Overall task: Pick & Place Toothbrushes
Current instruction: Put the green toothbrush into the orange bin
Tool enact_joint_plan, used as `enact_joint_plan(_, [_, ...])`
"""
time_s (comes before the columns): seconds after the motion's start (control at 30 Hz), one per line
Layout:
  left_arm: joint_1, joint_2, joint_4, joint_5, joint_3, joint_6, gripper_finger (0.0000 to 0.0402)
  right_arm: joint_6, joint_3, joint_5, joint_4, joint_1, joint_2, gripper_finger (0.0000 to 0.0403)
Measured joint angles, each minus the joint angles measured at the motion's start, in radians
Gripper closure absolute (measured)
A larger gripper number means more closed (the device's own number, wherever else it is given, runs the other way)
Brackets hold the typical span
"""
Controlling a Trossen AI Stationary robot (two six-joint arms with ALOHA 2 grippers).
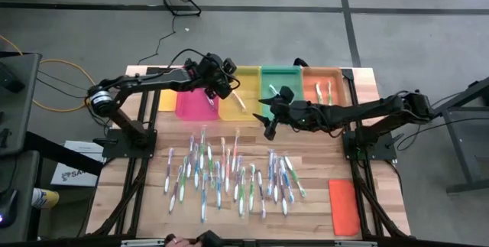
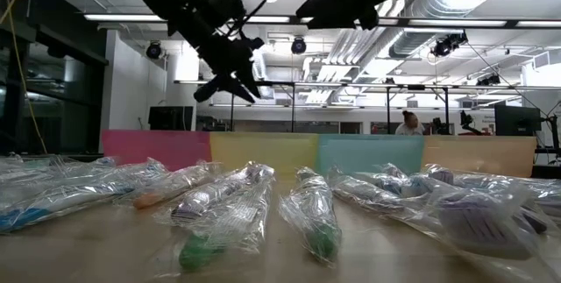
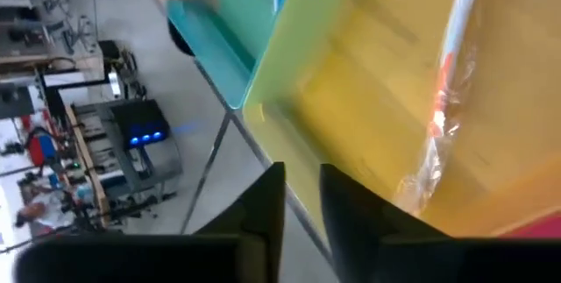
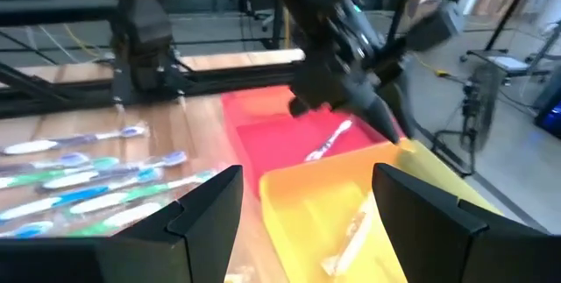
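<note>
Several wrapped toothbrushes (image 1: 229,174) lie loose on the near half of the wooden table (image 1: 321,163). Along the far edge stand a pink tray (image 1: 192,103), a yellow tray (image 1: 243,94), a green tray (image 1: 281,79) and an orange tray (image 1: 325,86). One wrapped toothbrush (image 3: 445,116) lies on the yellow tray's floor. My left gripper (image 3: 302,197) hovers above the pink and yellow trays, its fingers a narrow gap apart with nothing between them. My right gripper (image 4: 307,213) hangs wide open and empty above the table, just in front of the yellow and green trays.
A toothbrush (image 4: 329,143) lies in the pink tray, and others lie in the green tray and the orange tray. A flat orange lid (image 1: 344,205) rests at the near right corner. The two grippers hang close together over the trays. A person (image 2: 408,123) shows far back in the room.
</note>
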Motion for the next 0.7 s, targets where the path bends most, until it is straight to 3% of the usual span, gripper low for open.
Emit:
enact_joint_plan(0.17, [-0.012,-0.045,-0.090,0.036,0.000,-0.049,0.0396,0.028,0.000,0.010,-0.053,-0.001,0.000,0.0154])
enact_joint_plan(0.53, [-0.034,-0.120,-0.293,0.052,-0.002,-0.181,0.0401,0.056,0.000,0.027,-0.102,0.043,0.000,0.0154])
enact_joint_plan(0.7, [-0.046,-0.171,-0.292,0.065,-0.061,-0.218,0.0401,0.081,0.000,0.036,-0.138,0.060,-0.001,0.0154])
